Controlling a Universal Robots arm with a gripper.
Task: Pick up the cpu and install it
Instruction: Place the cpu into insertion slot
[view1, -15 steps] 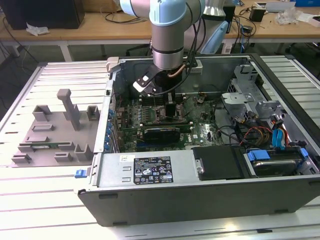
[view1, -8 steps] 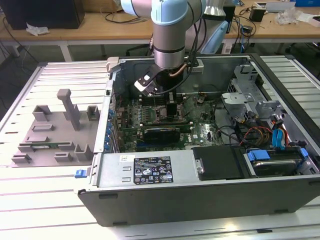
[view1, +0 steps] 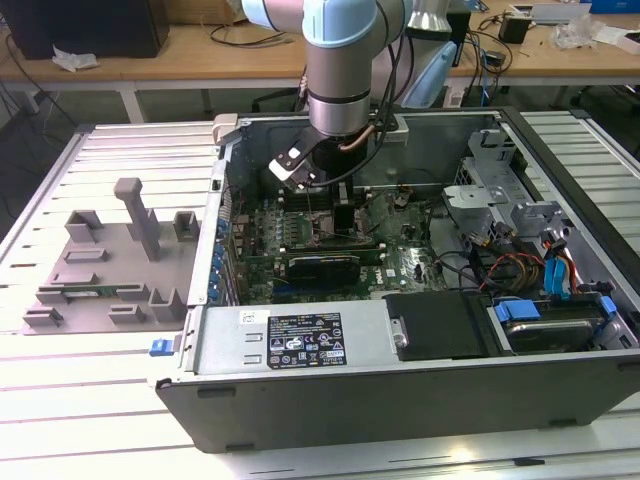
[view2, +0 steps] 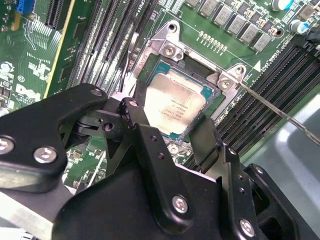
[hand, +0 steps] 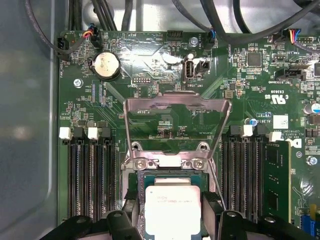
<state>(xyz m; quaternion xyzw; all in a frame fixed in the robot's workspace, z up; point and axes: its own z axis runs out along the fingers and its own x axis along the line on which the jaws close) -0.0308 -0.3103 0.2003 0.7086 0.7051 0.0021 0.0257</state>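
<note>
Arm (view1: 340, 90) reached down into the open computer case (view1: 300, 370), which lay on its side on the table (view1: 70, 400). You had the gripper (view2: 169, 117) low over the motherboard (hand: 165, 65), right at the socket (view2: 172, 50).

The cpu (hand: 172, 202) lay square within the socket frame, silver top up, in both wrist views. Fingers (hand: 131, 212) flanked it on two opposite edges, with a small gap between them and the chip. I read that as the gripper not yet closed on the cpu. No hold yet: the chip rested in the socket between the open fingers. Whether it was fully seated or a hair above, I could not tell.

Load plate (hand: 175, 105) stood swung up and away from the socket. The thin retention lever (view2: 280, 112) lay out to one side, unlatched. That left the opening free to take the chip; nothing was clamped over it yet.

Memory slots (hand: 90, 185) ran close along both sides of the socket. My judgement: that crowding was why you had the gripper straight over the socket, not angled in from a side.

Grey fixture (view1: 120, 260) sat on the table to the exterior view's left of the case, well apart from the gripper.
</note>
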